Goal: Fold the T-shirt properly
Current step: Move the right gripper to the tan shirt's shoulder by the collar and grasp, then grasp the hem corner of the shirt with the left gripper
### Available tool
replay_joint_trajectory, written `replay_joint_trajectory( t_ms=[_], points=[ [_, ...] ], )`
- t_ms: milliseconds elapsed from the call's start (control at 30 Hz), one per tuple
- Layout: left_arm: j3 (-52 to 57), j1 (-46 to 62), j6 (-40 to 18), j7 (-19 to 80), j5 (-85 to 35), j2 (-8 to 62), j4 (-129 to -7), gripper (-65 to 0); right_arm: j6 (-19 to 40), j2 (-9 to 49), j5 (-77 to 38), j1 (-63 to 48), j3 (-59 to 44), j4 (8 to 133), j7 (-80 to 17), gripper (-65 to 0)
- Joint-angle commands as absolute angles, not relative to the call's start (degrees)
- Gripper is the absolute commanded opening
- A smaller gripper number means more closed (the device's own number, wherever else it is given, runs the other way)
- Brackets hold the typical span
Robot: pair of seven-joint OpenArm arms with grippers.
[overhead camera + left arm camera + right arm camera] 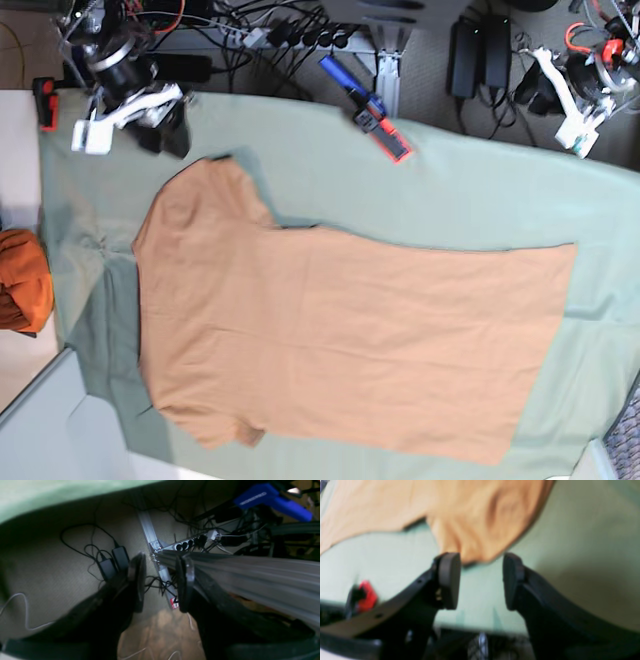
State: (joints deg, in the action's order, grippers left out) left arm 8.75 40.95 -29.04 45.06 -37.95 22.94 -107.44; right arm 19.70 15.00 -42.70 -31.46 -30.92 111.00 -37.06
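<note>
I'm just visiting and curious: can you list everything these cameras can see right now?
T-shirt: one, light tan-orange, spread flat on the green sheet.
Green sheet: one, pale green, covering the table.
Orange cloth bundle: one, darker orange, at the table's left edge.
Blue and red tool: one, at the sheet's far edge.
Power strip: one, grey, floor behind the table, among black cables.
Left gripper: black, open, off the table.
Right gripper: black, open, beside a sleeve.

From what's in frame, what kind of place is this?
Likely a robotics lab bench: pale green cloth sheet under a plain tan T-shirt, grey power strip with tangled black cables, and black power bricks.
</note>
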Motion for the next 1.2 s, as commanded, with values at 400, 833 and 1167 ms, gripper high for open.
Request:
replay_joint_trajectory(
  t_ms=[400, 833, 1167],
  points=[
    [10.2, 40.9, -28.0, 43.2, -37.3, 25.7, -108.4, -40.6, 20.8, 9.6, -41.1, -14.7, -31.4, 88.8, -35.7, -36.7],
    [13.6, 31.7, -24.6, 42.6, -38.6, 25.9, -108.2, -31.4, 21.1, 5.3, -42.4, -14.5, -28.3, 88.1, -37.6, -36.8],
    [13.6, 14.2, -24.2, 44.6, -38.6, 26.1, -94.4, -31.3, 21.2, 5.2, -40.1, -14.5, -27.6, 88.1, -37.6, -36.8]
  ],
)
